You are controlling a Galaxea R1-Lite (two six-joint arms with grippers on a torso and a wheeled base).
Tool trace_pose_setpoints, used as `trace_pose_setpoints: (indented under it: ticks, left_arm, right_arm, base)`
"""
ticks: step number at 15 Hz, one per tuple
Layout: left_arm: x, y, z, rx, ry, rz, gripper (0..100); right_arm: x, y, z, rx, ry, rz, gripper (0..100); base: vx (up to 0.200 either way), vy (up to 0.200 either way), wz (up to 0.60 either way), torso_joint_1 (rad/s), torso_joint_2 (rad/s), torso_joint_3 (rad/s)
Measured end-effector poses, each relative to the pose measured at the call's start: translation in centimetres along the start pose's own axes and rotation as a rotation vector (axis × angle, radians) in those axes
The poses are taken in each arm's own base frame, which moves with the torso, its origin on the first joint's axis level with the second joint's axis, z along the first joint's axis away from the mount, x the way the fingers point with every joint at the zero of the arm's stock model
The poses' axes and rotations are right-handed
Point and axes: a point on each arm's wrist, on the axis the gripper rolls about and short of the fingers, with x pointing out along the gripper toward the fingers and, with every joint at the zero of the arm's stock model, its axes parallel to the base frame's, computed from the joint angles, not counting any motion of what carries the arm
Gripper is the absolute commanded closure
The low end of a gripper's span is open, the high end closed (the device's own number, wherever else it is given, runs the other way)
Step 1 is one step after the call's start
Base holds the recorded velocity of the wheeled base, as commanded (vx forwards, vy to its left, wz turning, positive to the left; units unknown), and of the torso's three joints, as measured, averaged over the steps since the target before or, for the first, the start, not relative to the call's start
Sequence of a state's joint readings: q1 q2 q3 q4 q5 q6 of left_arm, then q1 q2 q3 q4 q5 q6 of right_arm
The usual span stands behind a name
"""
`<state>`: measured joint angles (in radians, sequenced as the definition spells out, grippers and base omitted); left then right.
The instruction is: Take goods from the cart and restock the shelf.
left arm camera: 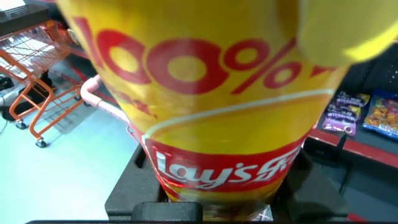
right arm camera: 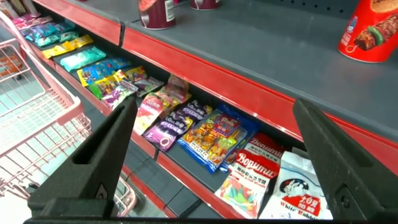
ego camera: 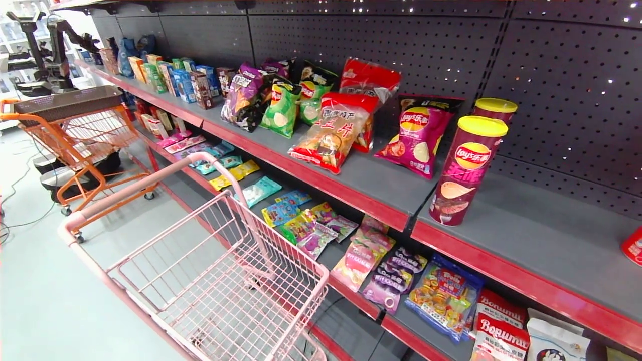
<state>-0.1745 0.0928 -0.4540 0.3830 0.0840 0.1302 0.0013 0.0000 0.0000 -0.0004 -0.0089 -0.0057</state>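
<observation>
A yellow chip can (left arm camera: 211, 124) with red print stands close in front of the left wrist camera, and my left gripper (left arm camera: 214, 190) is shut on its lower part. The black fingers (left arm camera: 134, 196) show at both sides of the can. Behind it is the pink cart (left arm camera: 93, 93), also seen in the head view (ego camera: 220, 271). My right gripper (right arm camera: 214, 106) is open with nothing between its fingers, hanging before the lower shelf of snack bags (right arm camera: 214, 134). The upper grey shelf (ego camera: 526, 235) carries a maroon chip can (ego camera: 464, 170) with a yellow lid.
A second yellow-lidded can (ego camera: 494, 108) stands behind the maroon one, and a red can (ego camera: 633, 245) sits at the far right. Chip bags (ego camera: 331, 133) crowd the shelf's left part. Bare shelf lies between the cans. An orange cart (ego camera: 80, 135) stands farther down the aisle.
</observation>
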Motion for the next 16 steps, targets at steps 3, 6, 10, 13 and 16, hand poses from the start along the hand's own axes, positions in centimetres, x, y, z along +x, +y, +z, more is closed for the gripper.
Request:
trace_pose_setpoints:
  ticks: [3,6,10,13,16]
  left_arm:
    - [0.03,-0.01,-0.01,0.0,-0.005,-0.004,100]
    - [0.0,0.0,0.03,0.0,-0.008,-0.009,100]
    - [0.01,0.05,0.03,-0.001,-0.009,-0.019,100]
    - [-0.01,0.06,0.11,-0.003,-0.015,-0.021,100]
    - [-0.01,0.09,0.31,-0.008,-0.032,-0.014,100]
  right_arm:
    - [0.0,0.0,0.0,0.0,0.0,0.0,0]
    - [0.0,0.0,0.01,0.0,-0.001,0.0,0]
    - [0.0,0.0,0.01,0.0,-0.001,0.0,0]
    - [0.0,0.0,0.0,0.0,0.0,-0.001,0]
    - [0.0,0.0,0.01,0.0,-0.001,0.0,0]
  base:
    - [0.0,0.0,-0.6,0.007,0.0,0.001]
    - [0.0,0.0,-0.6,0.002,0.0,0.007]
    - [0.0,0.0,-0.6,0.001,0.0,0.002]
    - [0.0,0.0,-0.4,0.002,0.0,-0.002]
    - [0.0,0.0,0.0,0.0,0.0,0.0]
